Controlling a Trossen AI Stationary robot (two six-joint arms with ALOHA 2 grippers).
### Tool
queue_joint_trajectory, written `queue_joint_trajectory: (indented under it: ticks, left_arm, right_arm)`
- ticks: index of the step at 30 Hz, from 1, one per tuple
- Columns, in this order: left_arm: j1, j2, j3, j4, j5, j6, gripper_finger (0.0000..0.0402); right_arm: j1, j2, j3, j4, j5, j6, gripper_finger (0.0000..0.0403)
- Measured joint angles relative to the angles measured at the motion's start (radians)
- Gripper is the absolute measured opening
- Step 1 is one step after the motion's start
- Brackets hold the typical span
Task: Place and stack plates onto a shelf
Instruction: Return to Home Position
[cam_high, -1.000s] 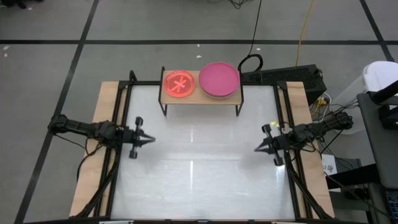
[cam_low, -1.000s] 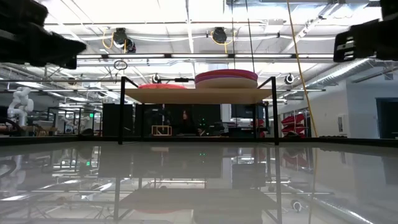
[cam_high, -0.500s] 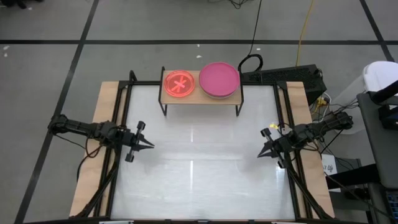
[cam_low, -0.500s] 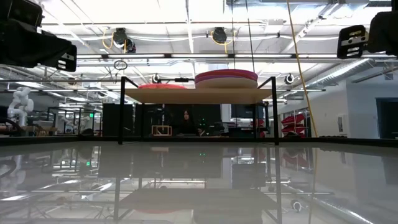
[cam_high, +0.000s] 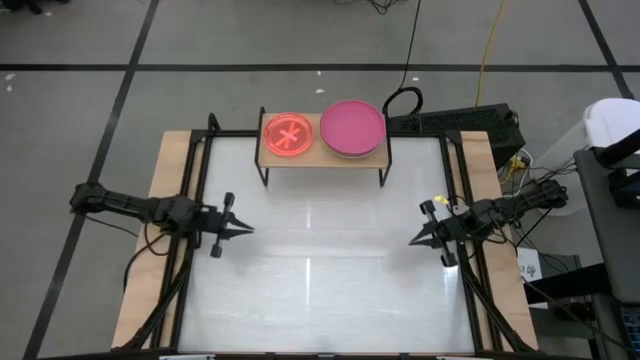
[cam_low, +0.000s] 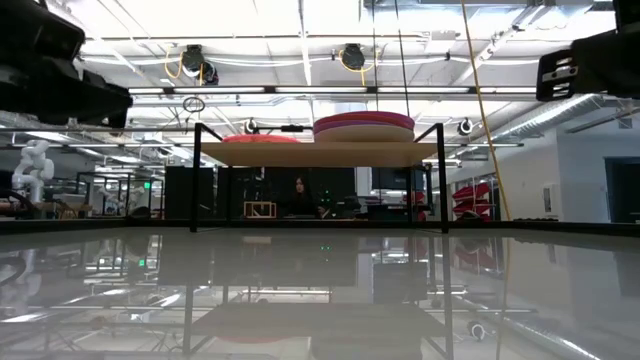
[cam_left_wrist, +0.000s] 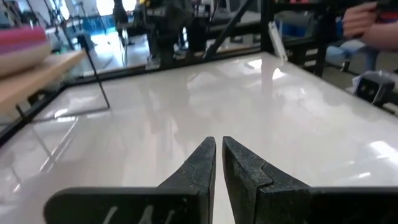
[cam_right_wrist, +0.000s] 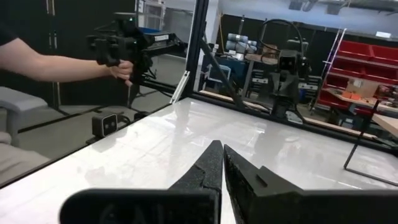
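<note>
High view is showing left jaws, right jaws together; plates (cam_high: 352, 127) are looking light, rigid, slick, best pinched by rims.

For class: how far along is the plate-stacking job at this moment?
Done: a pink translucent plate and a pile topped by a magenta plate sit on the shelf. In hand: nothing; the left gripper and right gripper are shut and empty, away from the shelf. Left: no plates show on the table.

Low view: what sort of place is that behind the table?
Probably a robotics lab or workshop: a white robot arm, red storage bins and long ceiling lights.
</note>
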Motion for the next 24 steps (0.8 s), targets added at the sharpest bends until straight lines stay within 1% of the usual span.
queue_joint_trajectory:
  ticks: [4,9,18,21,24]
  left_arm:
    - [0.019,0.05,0.0,-0.001,-0.003,-0.023,0.0035]
    - [0.04,0.09,0.0,-0.002,-0.006,-0.061,0.0035]
    - [0.046,0.092,0.0,0.002,-0.008,-0.133,0.0035]
    - [0.046,0.092,0.0,0.01,-0.011,-0.131,0.0035]
    - [0.046,0.092,-0.001,0.028,-0.014,-0.096,0.0035]
  right_arm:
    - [0.0,0.0,0.0,0.004,0.038,-0.002,0.0]
    - [0.0,0.0,-0.001,0.012,0.083,-0.046,0.0]
    - [0.0,0.0,-0.001,0.024,0.083,-0.128,0.0]
    - [0.0,0.0,0.0,0.024,0.083,-0.151,0.0]
    - [0.0,0.0,0.0,0.025,0.082,-0.17,0.0]
